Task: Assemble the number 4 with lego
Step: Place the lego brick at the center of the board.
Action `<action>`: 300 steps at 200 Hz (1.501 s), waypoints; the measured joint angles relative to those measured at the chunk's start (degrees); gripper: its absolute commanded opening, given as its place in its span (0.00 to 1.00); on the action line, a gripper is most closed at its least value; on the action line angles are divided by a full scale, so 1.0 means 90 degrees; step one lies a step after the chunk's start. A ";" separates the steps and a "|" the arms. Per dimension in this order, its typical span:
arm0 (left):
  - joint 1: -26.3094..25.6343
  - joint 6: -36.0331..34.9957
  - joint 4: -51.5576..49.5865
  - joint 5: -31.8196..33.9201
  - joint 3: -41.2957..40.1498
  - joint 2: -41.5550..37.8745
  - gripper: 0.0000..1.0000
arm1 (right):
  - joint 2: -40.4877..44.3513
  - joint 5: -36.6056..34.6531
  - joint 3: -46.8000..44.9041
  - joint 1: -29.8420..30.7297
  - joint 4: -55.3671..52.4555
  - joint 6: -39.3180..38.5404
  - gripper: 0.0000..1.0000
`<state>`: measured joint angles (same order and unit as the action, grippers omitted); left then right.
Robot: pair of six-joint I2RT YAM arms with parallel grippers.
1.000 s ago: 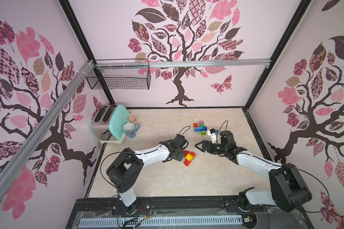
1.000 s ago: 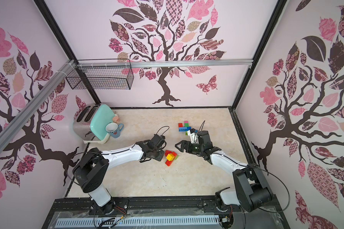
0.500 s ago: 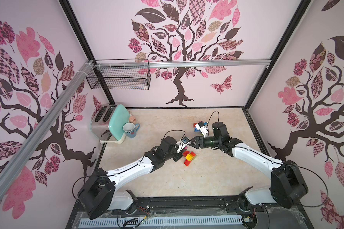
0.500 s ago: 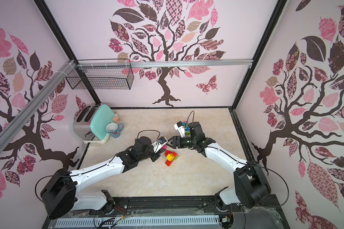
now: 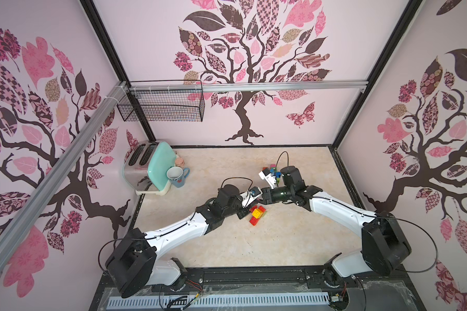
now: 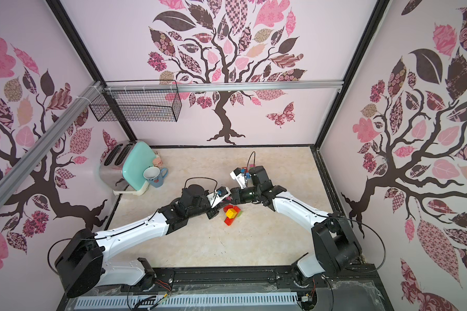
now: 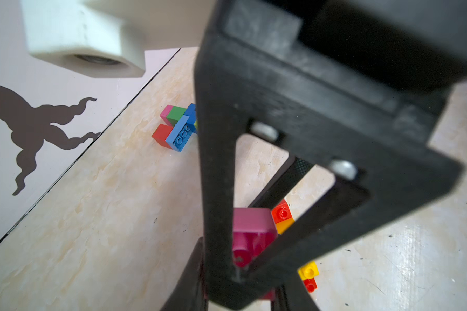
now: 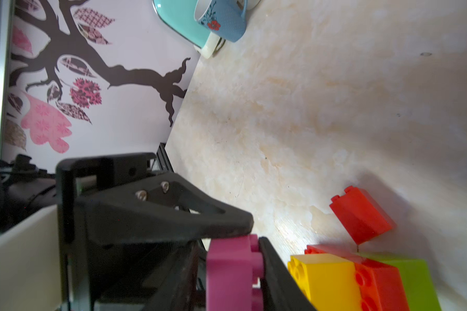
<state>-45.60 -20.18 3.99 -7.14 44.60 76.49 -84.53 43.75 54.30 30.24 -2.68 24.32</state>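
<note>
Clamped tight, left gripper (image 6: 227, 200) holds the pink brick (image 8: 233, 269). In the right wrist view one of its fingertips (image 8: 240, 227) lies on the brick's side wall.

Facing it nose to nose: right gripper (image 5: 262, 198), jaws narrow, set either side of the same brick. One of its fingers (image 8: 274, 269) sits against the studs. The opposite finger is dark and blurred, so I cannot tell whether this grip is made.

Left wrist view: a black triangular finger frame fills the near field, with the pink brick seen through it.

Both top views: the two grippers meet over the middle of the table (image 5: 227, 242).

Lego on the table:
- brick cluster (image 5: 257, 214), just in front of the meeting point. Yellow brick (image 8: 324, 280) is joined to a red-orange brick (image 8: 375, 285), with a green brick (image 8: 415, 277) on the far side.
- red brick (image 8: 361, 215), tilted, its low corner touching the cluster.
- loose pile (image 7: 177, 125) of red, blue, green and pink pieces, nearer the rear wall and apart from the cluster. In the top views it is partly hidden by the right arm's wrist.

Mug (image 5: 177, 176) stands upright just beside the toaster (image 5: 146, 172) in the left rear corner, well apart from all the lego.
</note>
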 measured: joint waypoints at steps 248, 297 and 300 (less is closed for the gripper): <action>0.0653 0.4942 -0.2934 0.6785 -0.1314 -0.4733 0.98 | -0.2266 -0.4255 0.1258 0.2781 0.0976 -0.5153 0.00; 0.0799 0.5280 -0.3308 0.7111 -0.1314 -0.4862 0.98 | -0.2399 -0.5136 0.0515 0.2820 0.2450 -0.6919 0.00; 0.0826 0.5297 -0.3325 0.7113 -0.1314 -0.4879 0.98 | -0.2431 -0.5200 0.0466 0.2827 0.2567 -0.7036 0.00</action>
<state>-38.17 27.49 -25.93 56.88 32.77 32.58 -106.41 -3.05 58.50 55.68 20.43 -39.00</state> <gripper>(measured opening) 0.977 0.273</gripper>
